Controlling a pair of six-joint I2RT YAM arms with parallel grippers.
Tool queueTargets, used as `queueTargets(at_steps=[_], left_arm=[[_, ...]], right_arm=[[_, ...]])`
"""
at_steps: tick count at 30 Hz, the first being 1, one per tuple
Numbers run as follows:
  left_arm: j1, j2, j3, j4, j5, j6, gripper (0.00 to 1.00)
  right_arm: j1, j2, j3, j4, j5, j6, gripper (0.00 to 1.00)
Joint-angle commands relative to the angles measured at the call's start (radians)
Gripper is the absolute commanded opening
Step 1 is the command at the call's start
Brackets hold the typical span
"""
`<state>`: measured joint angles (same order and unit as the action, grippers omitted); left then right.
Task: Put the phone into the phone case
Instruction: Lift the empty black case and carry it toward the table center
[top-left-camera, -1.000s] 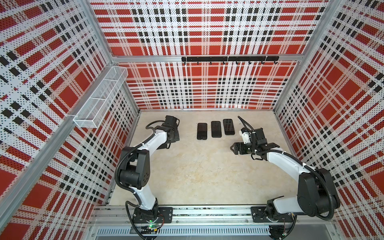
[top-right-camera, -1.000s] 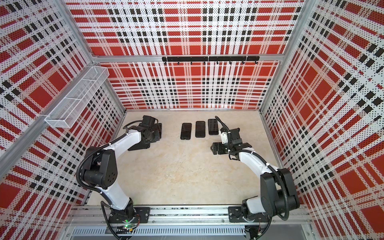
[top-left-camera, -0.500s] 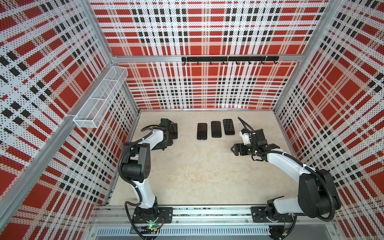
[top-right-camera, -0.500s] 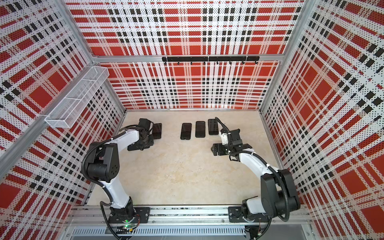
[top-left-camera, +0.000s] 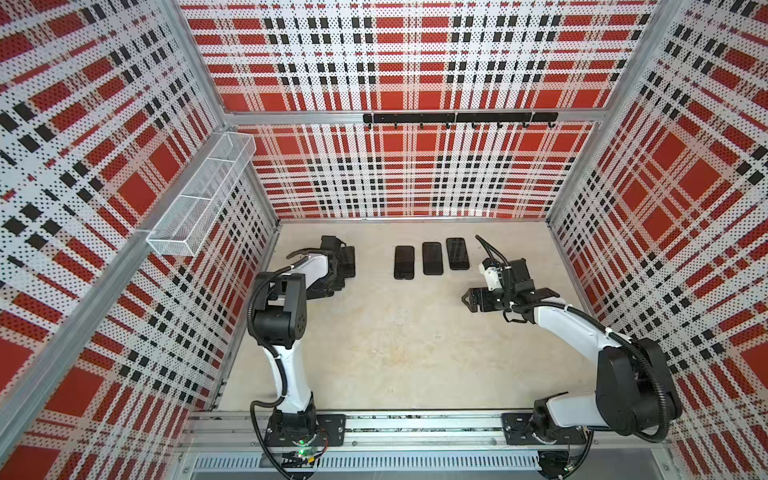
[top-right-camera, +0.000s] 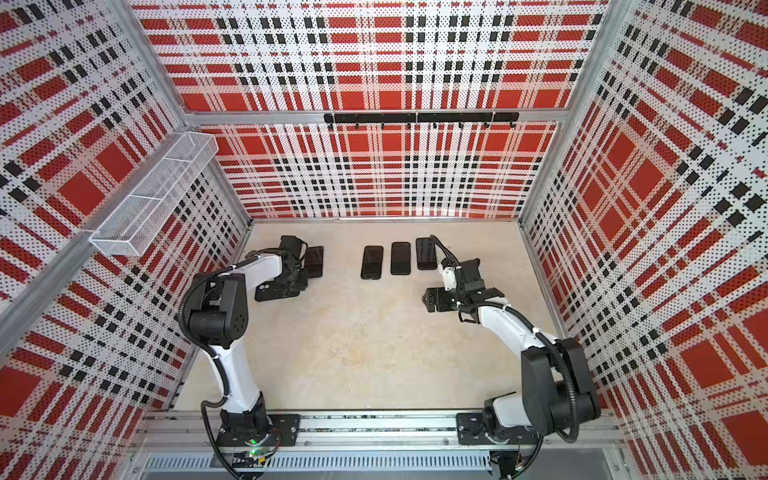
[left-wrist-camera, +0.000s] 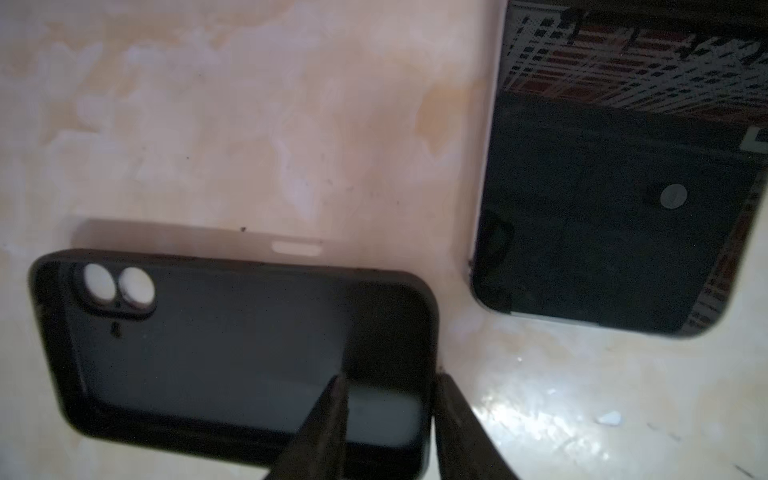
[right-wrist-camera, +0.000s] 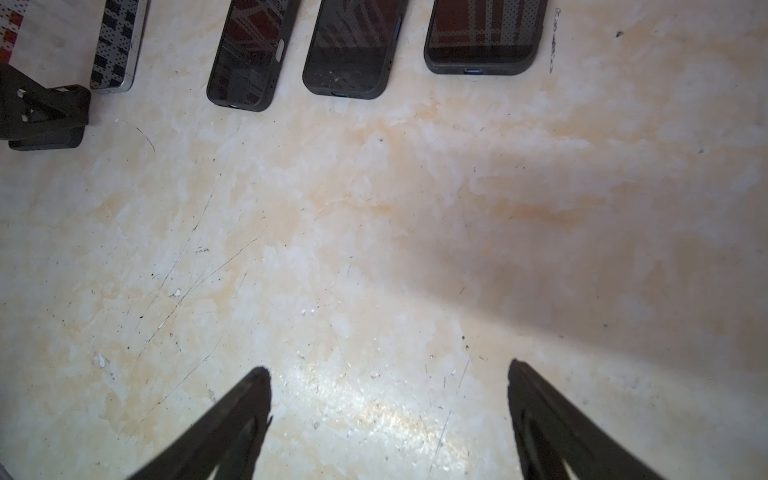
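The left hand, part-spread, straddles the end wall of the phone case, seemingly not pinching it yet. Closing off-centre could flip the case into the phone lying just beside it. The right hand hangs spread and empty.

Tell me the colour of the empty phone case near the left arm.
Black. The empty rectangular phone case shows best in the left wrist view.
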<state>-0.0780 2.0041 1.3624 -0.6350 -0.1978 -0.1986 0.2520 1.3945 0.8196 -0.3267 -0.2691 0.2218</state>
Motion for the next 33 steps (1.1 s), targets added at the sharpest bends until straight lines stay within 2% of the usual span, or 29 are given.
queueTargets(at_steps=[1,9,13,15,22,28,33], left_arm=[[0.006,0.035,0.031,0.009,0.014,0.024,0.34],[0.004,0.066,0.04,0.01,0.018,0.015,0.17],[-0.005,0.045,0.022,-0.007,0.016,0.0,0.13],[-0.014,0.016,0.001,-0.008,0.018,-0.011,0.07],[-0.059,-0.093,-0.069,-0.032,0.053,-0.06,0.04],[-0.155,-0.21,-0.141,-0.051,0.075,-0.126,0.02],[-0.308,-0.291,-0.205,-0.028,0.133,-0.258,0.0]], right_arm=[[-0.007,-0.009,0.0,0.006,0.001,-0.015,0.91],[-0.007,0.005,0.002,0.012,-0.001,-0.015,0.91],[-0.007,0.01,0.004,0.015,0.001,-0.013,0.91],[-0.007,0.008,0.003,0.02,0.003,-0.01,0.91],[-0.007,0.02,0.011,0.03,-0.009,-0.009,0.91],[-0.007,0.019,0.004,0.058,-0.033,-0.005,0.91],[-0.007,0.033,0.018,0.049,0.002,-0.012,0.91]])
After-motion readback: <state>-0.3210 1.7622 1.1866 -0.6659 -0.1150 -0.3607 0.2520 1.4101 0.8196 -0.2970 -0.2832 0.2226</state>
